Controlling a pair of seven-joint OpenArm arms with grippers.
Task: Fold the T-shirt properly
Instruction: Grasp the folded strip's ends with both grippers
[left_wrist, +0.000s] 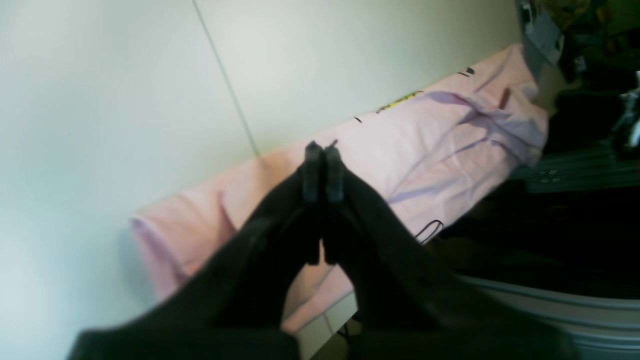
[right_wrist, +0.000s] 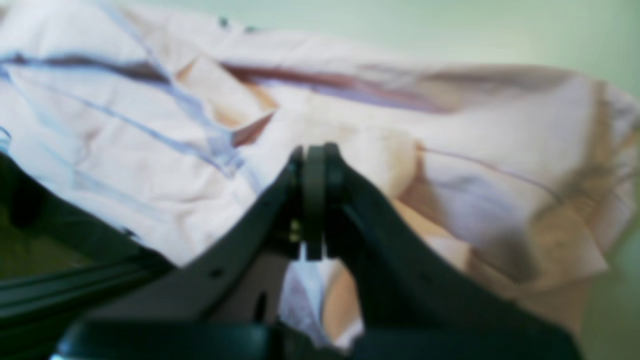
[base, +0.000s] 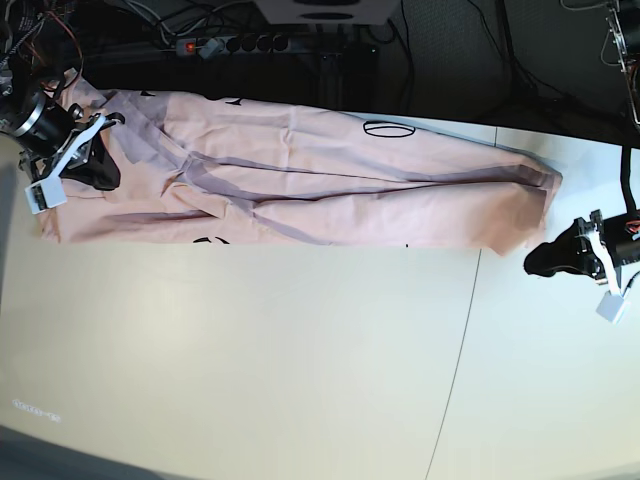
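The T-shirt (base: 300, 190), folded into a long creased band, lies along the far edge of the white tabletop (base: 250, 360). Left gripper (left_wrist: 322, 150): fingers together, empty, beside one end. Right gripper (right_wrist: 315, 155): fingers together, over the other end; grip on cloth indeterminate.

left gripper (base: 537, 262) jaws closed, empty, raised at table's right edge. right gripper (base: 100, 172) jaws closed, at far-left corner.
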